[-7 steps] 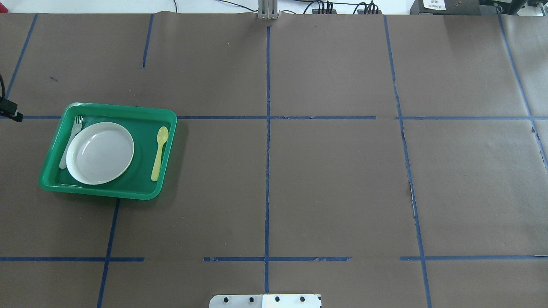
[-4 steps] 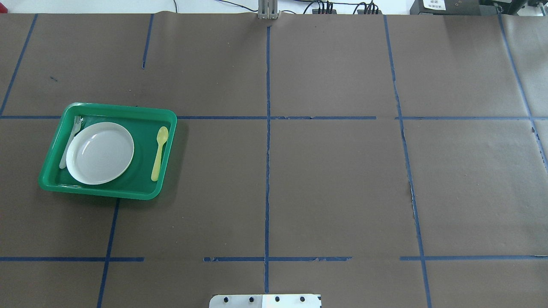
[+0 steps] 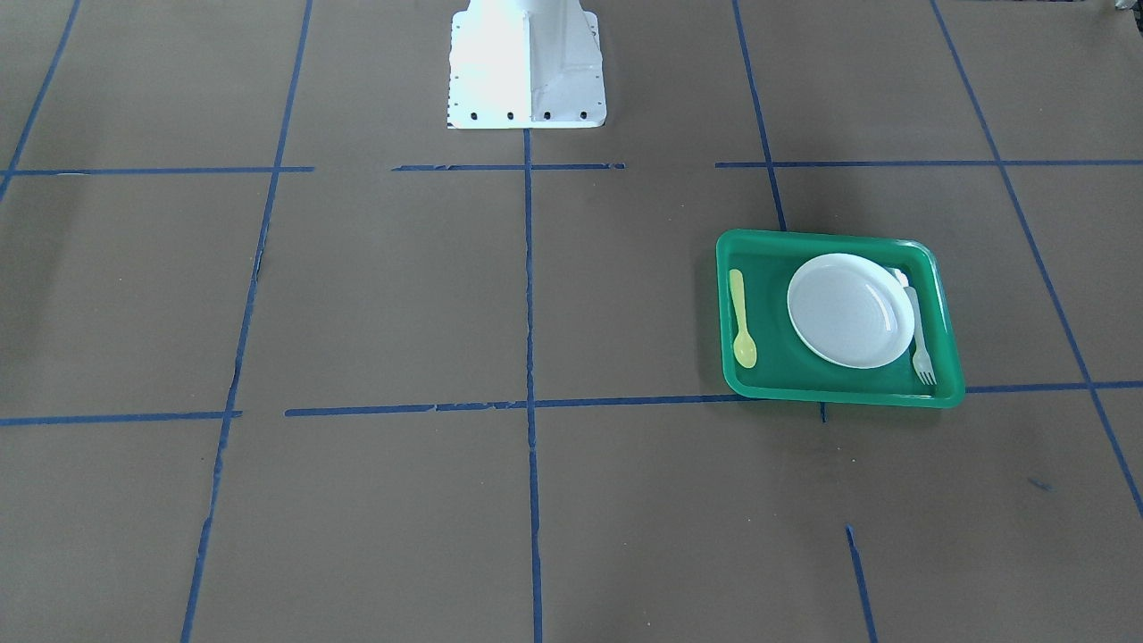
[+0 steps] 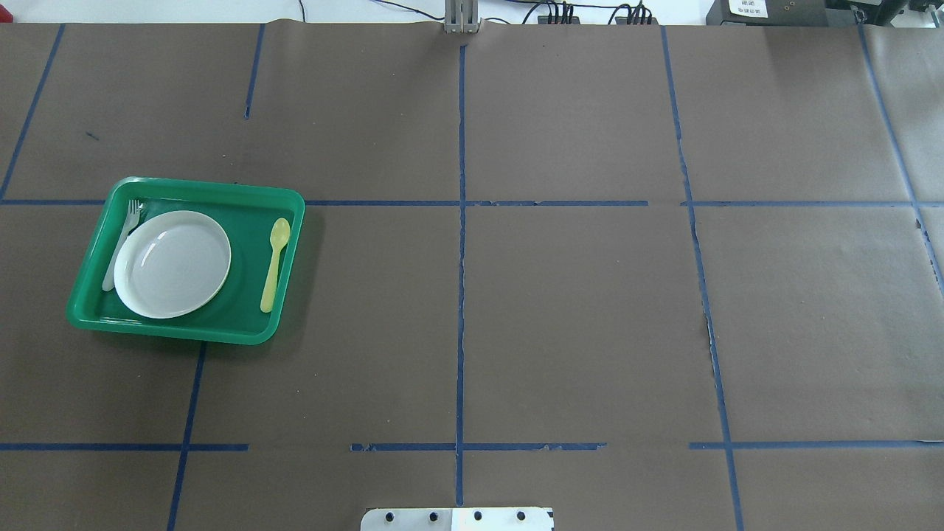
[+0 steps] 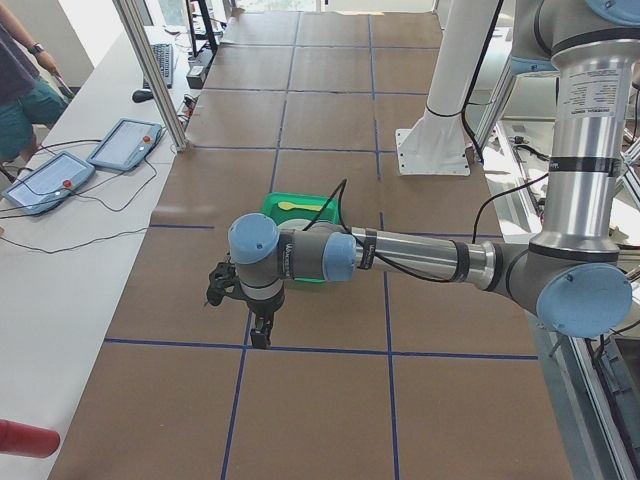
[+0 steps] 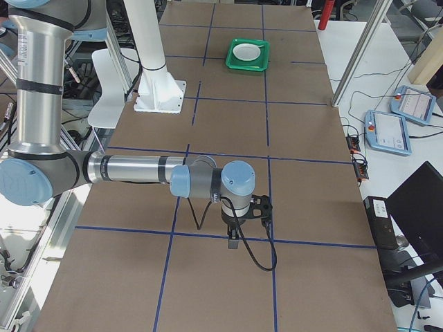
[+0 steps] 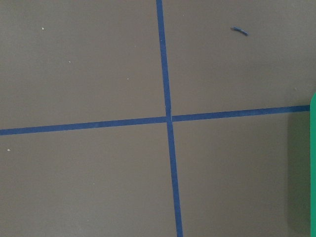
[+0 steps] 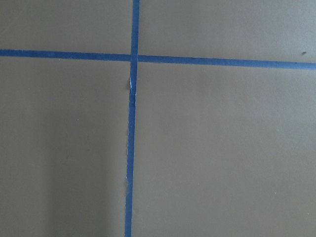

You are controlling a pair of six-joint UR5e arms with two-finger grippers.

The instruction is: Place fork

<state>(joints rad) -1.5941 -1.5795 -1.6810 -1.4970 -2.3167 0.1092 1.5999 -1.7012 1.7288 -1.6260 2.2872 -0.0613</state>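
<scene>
Lying in the green tray [image 4: 184, 333] is the fork [image 4: 124, 237]. It is on the tray floor, right against the rim of the white plate [image 4: 172, 263], on the side toward the robot's left. Its tines point away from the robot. In the front view the fork [image 3: 918, 335] runs along the plate's edge, and its handle end looks tucked close by the rim. The yellow spoon [image 4: 274, 265] lies on the other side of the plate, a little apart from it, with its bowl also pointing away from the robot. The tray sits on the brown surface [image 4: 575, 310], on the robot's left half.

The left tool [image 5: 260, 340] hangs high over a cross of blue tape [image 7: 168, 118], near the tray but not over it. It points down and holds nothing that I can see. Only a side view shows it, so I cannot tell if its fingers are apart or together.

The right tool [image 6: 233, 242] hangs over another tape cross, well apart from the tray. I cannot tell its fingers' state either.
</scene>
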